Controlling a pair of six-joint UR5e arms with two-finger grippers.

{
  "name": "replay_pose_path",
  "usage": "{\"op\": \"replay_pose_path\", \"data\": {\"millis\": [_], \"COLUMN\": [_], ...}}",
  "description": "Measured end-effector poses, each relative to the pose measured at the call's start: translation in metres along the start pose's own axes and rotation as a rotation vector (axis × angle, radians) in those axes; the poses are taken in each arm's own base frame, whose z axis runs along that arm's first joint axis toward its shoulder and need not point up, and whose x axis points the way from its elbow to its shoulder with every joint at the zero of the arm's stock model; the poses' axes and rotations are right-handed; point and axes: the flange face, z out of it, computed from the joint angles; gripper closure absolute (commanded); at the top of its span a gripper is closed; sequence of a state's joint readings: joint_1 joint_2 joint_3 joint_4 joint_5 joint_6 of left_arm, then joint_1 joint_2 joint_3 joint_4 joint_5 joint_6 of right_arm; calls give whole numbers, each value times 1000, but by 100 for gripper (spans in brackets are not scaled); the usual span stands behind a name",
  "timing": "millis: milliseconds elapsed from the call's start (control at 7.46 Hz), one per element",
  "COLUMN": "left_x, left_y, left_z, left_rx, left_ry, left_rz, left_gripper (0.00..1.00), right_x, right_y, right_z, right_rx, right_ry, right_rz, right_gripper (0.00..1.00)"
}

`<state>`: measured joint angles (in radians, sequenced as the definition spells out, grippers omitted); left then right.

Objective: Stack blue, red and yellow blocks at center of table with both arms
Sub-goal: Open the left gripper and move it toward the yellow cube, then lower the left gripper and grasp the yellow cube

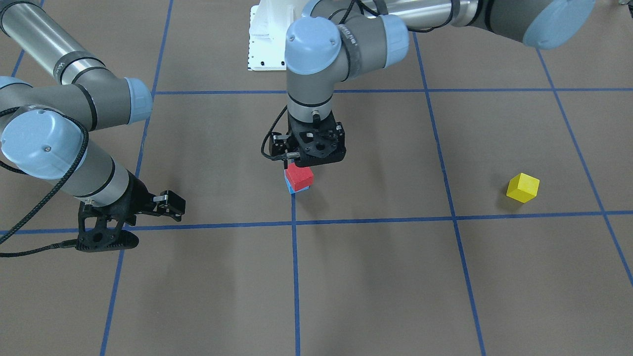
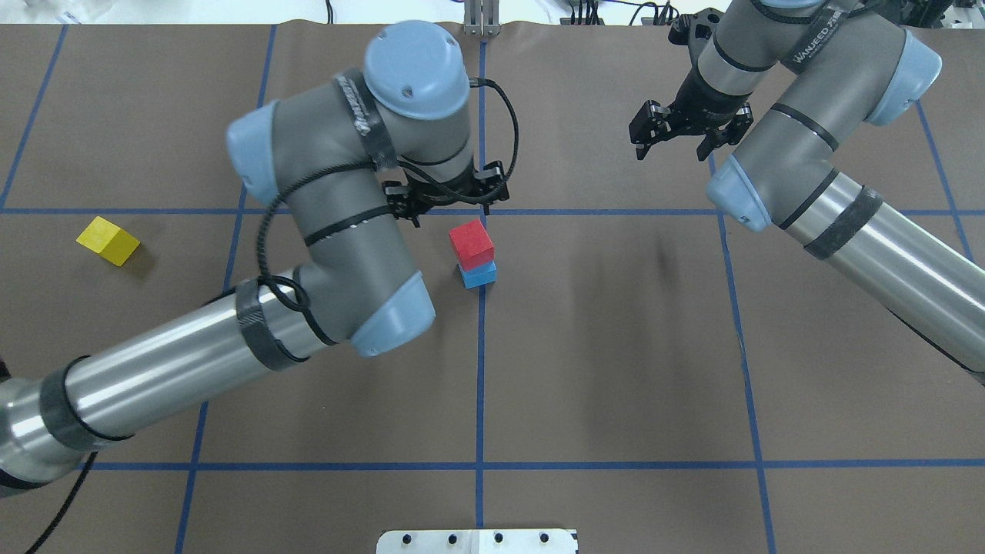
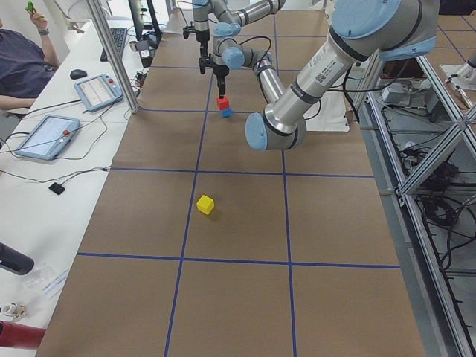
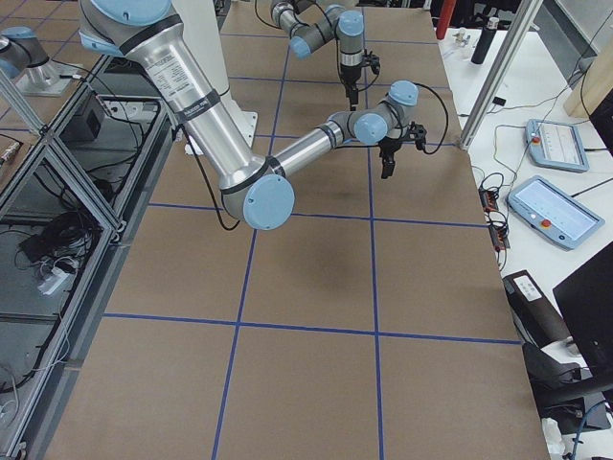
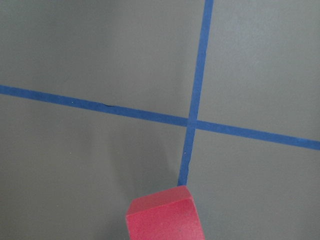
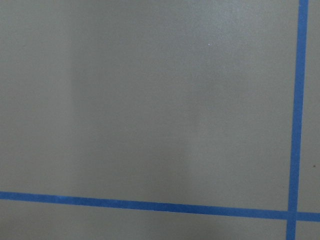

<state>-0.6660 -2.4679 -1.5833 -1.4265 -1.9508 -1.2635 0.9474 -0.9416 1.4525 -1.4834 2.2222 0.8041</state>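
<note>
A red block [image 1: 299, 177] sits on a blue block [image 1: 296, 189] at the table's centre; the stack also shows in the overhead view [image 2: 472, 241]. My left gripper [image 2: 448, 201] hangs just above and beside the stack, open and empty, touching neither block. The left wrist view shows only the red block's top [image 5: 165, 217] at its lower edge. A yellow block [image 2: 108, 240] lies alone on my far left, on the far right in the front view [image 1: 522, 188]. My right gripper [image 2: 671, 148] is open and empty, off to the right, over bare table.
Blue tape lines [image 2: 480, 346] divide the brown table into squares. A white base plate [image 1: 267, 39] sits at the robot's edge. The left arm's elbow [image 2: 385, 308] hangs over the table beside the stack.
</note>
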Motion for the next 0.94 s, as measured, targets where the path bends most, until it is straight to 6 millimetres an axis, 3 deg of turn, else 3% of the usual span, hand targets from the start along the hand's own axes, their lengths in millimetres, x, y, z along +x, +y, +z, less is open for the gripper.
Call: {"op": "replay_pose_path", "data": {"millis": [134,268,670,804,938], "left_x": [-52,-116,-327,-380,-414], "left_y": [-16,-27,-45,-43,-39], "left_z": [-27,-38,-27,-19,-10], "left_rx": [4,11,47,57,53], "left_ry": [-18,-51,-130,-139,-143], "left_rz": [55,137,389,470,543], "left_gripper": [0,0,0,0,0], "right_x": [-1,-2,-3,-3,-3], "right_y": [0,0,1,1,1], "right_z": [-1,-2,-4,-4,-4], "right_rx": [1,2,3,3,3], "right_ry": [-2,-5,-7,-8,-7], "right_rz": [-1,-2,-2,-2,-3], "right_gripper": [0,0,0,0,0]}}
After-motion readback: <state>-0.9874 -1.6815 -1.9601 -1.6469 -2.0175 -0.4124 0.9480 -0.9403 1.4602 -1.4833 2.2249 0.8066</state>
